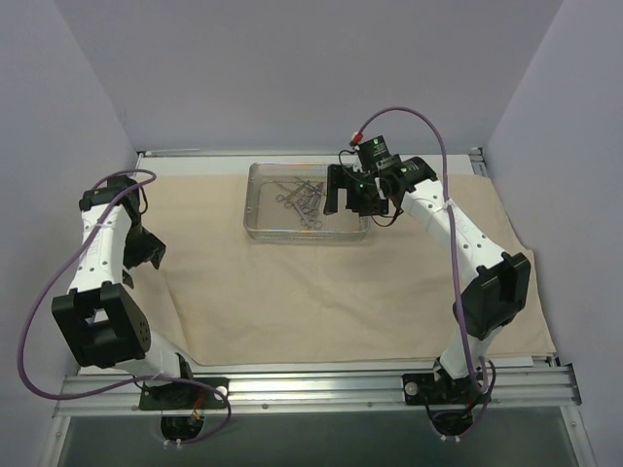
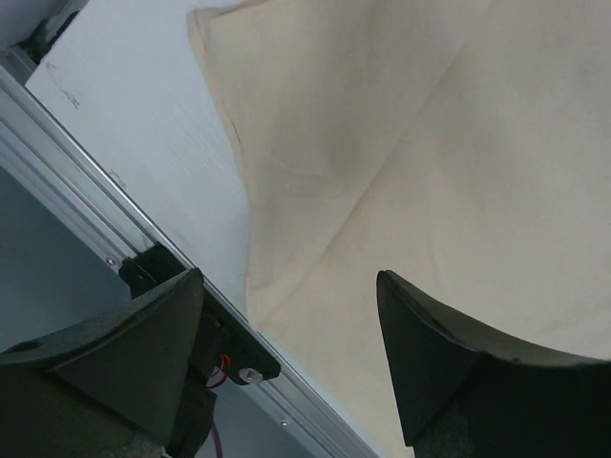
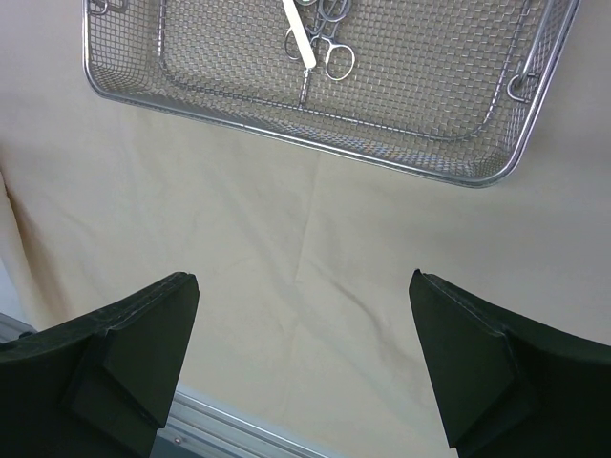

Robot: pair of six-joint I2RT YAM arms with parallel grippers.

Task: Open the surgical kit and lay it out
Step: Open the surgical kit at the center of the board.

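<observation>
Beige cloth lies spread over most of the desk, so the unwrapping looks done and the laying-out not yet begun. The wire-mesh tray sits on the cloth at the far middle. The instruments are heaped inside it around its middle, ring handles crossing one another. The pile is too fine and tangled for me to say how many there are.

That tangle is the worry. If one pair of scissors is pulled up while its rings are hooked through a neighbour, a second piece may come with it and drop. The steel also lies flat on the mesh, so a low reach could snag the wire and shove or tip the whole tray, rucking the cloth under it. Along the cloth's left edge a flap looks folded over, and anything set there might not sit flat.

The right fingers hang above the right end of the tray. They are spread wide and empty, touching nothing. The left fingers hover over the cloth's left edge, near the desk's rail. They are well apart too, with nothing between them.
</observation>
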